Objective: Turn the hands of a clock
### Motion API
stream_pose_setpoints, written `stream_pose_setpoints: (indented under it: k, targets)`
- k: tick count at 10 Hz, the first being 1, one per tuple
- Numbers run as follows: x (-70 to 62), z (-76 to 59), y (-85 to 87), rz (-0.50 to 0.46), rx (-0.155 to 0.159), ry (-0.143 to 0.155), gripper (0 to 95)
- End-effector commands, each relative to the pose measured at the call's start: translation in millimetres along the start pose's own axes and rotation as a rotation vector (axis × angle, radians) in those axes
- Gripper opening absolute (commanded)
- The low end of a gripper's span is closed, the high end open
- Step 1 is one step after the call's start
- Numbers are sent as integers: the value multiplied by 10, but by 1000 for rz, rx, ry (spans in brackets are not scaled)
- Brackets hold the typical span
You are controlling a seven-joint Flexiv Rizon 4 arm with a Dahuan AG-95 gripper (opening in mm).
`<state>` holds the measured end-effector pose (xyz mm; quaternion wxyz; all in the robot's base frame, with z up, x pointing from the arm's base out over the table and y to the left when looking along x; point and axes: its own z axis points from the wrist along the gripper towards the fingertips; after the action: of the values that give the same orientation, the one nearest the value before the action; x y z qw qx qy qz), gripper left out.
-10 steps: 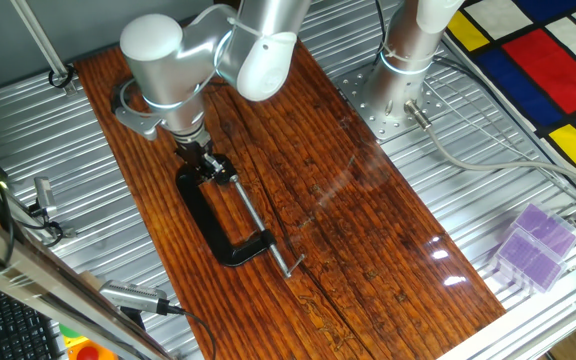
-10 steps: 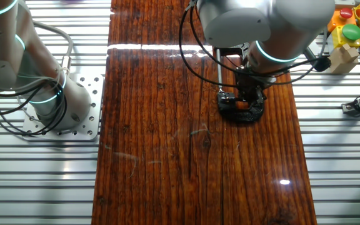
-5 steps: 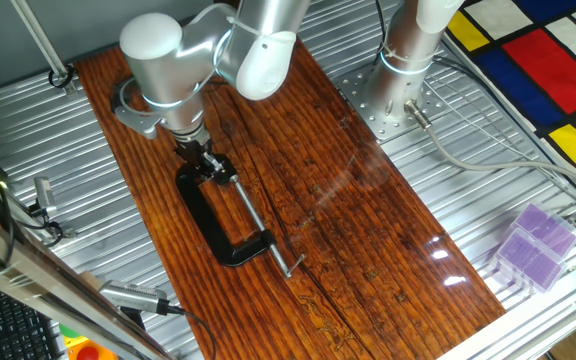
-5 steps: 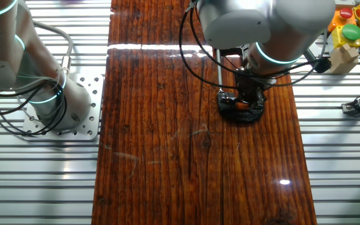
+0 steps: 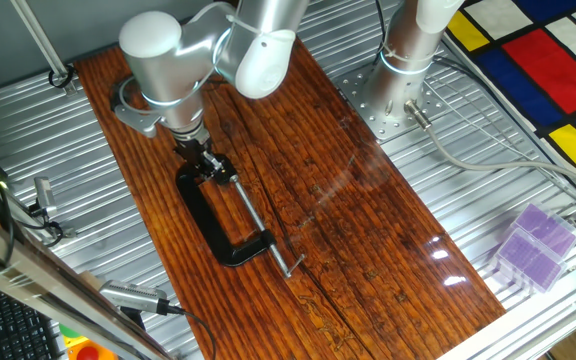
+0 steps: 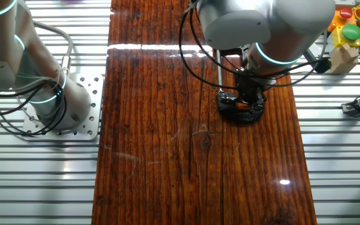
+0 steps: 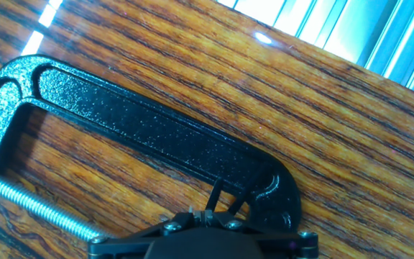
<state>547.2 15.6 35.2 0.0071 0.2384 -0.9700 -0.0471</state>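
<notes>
A black C-clamp point(image 5: 206, 213) lies on the wooden table; it also shows in the other fixed view point(image 6: 239, 114) and fills the hand view point(image 7: 157, 129). The table's wood point(image 6: 246, 105) shows as an orange spot in the clamp's jaw, mostly hidden under my hand. My gripper's two thin black fingers reach out by the clamp's curved end. My gripper point(image 5: 200, 157) point(image 6: 242, 100) point(image 7: 207, 214) points down onto that jaw end, and its fingers are closed at the clamp's end.
The clamp's threaded screw point(image 7: 34, 205) runs toward the table's front point(image 5: 263, 232). A second arm's base point(image 5: 398, 70) stands on a metal plate at the back. A purple box point(image 5: 533, 245) and coloured toys point(image 6: 349, 25) lie off the board.
</notes>
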Motion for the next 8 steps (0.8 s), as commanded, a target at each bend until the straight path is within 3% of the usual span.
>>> stream_pose_setpoints:
  k: [1, 3, 8]
  targets:
    - [-48, -35, 0, 6, -2, 6, 0]
    - [-140, -131, 29, 29, 0, 19, 0]
    - [-284, -286, 196, 127, 3, 16, 0]
